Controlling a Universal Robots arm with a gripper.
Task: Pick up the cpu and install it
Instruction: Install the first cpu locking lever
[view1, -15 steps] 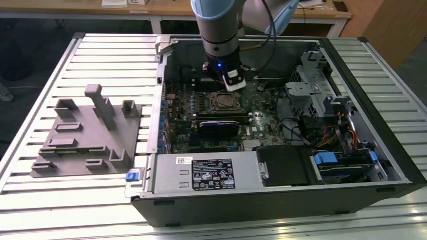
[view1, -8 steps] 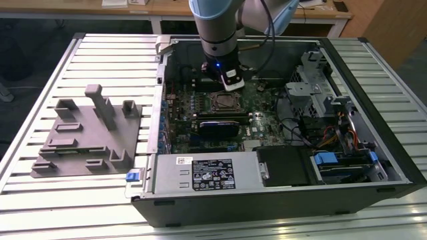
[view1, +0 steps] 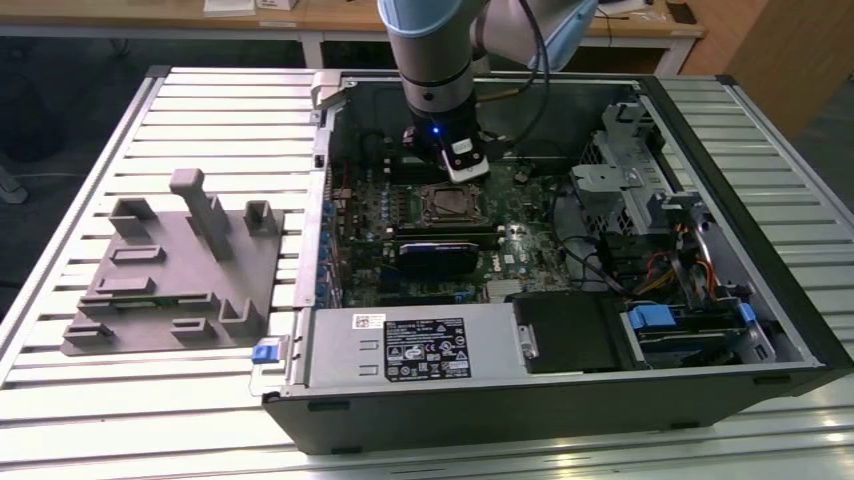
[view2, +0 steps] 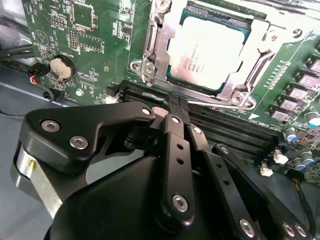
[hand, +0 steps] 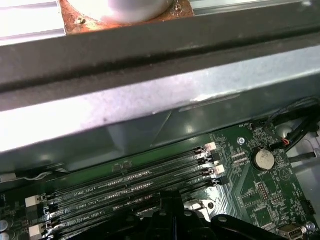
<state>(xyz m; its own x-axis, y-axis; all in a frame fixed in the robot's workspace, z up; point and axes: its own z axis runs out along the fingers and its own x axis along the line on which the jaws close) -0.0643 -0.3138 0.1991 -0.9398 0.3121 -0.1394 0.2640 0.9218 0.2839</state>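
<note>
Pale silvery square cpu (view2: 209, 50) sits seated in the metal-framed motherboard socket (view2: 150, 55); black gripper (view2: 176, 107) beside it, fingers pressed together, holding nothing.

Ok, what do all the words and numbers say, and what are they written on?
Chip: faint grey print on its silver top, too blurred to read.
White sticker on the metal box: black print, too small to read.
Green board: tiny white marks, too small to read.
Memory slots: small white letters alongside, too blurred to read.
Nothing reads clearly enough to quote.
</note>
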